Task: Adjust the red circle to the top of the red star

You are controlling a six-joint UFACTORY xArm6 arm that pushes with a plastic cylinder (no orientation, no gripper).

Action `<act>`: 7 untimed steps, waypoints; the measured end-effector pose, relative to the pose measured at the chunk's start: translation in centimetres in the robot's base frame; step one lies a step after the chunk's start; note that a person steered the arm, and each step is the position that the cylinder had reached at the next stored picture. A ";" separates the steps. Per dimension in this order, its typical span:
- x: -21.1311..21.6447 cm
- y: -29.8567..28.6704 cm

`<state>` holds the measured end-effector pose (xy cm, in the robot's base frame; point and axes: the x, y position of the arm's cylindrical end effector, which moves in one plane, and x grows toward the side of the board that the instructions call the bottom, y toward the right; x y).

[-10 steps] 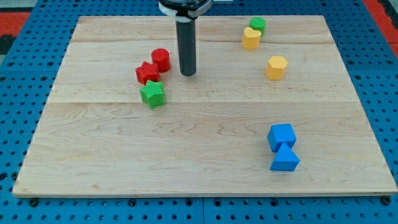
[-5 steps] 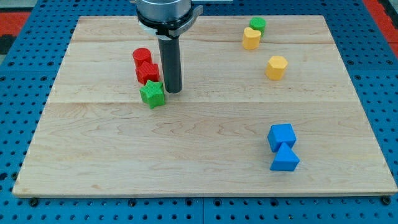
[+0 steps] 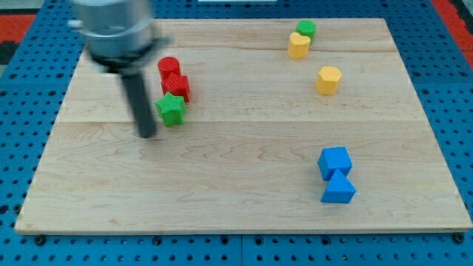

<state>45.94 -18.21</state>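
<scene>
Block count: eight in all — two red, two green, two yellow, two blue.
Red pair: one red circle (image 3: 168, 67) and one red star (image 3: 177, 86).
Green pair: one green star (image 3: 171, 109) and one green round block (image 3: 306, 29).
Yellow pair: one yellow block (image 3: 298, 46) of unclear shape, touching the green round block on its lower-left side; one yellow hexagon-like block (image 3: 329, 79), apart from that pair, toward the view's bottom and right of it.
Blue pair: one blue cube (image 3: 334, 162) and one blue wedge-like block (image 3: 338, 188), touching, far to the view's right and bottom of the red star.
Red circle, position: touching the red star on its upper-left side (so toward the view's top of the star, and slightly left).
Red circle, axis: a short cylinder standing upright, flat round face up; being round, it shows no heading across the board.
Red circle, look: bright red, ribbed side wall, lighter top face.
Green star, position: just below the red star, touching or nearly so (cannot tell which).
Tip: my tip (image 3: 148, 135) sits on the wooden board (image 3: 236, 222), to the view's lower left of the red star and just left of the green star, not touching it; the rod is motion-blurred.
End tool: a plain rod with no jaws, so nothing is gripped.
</scene>
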 end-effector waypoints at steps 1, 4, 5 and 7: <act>-6.0 -2.9; -12.9 3.9; -19.1 9.2; -26.7 27.8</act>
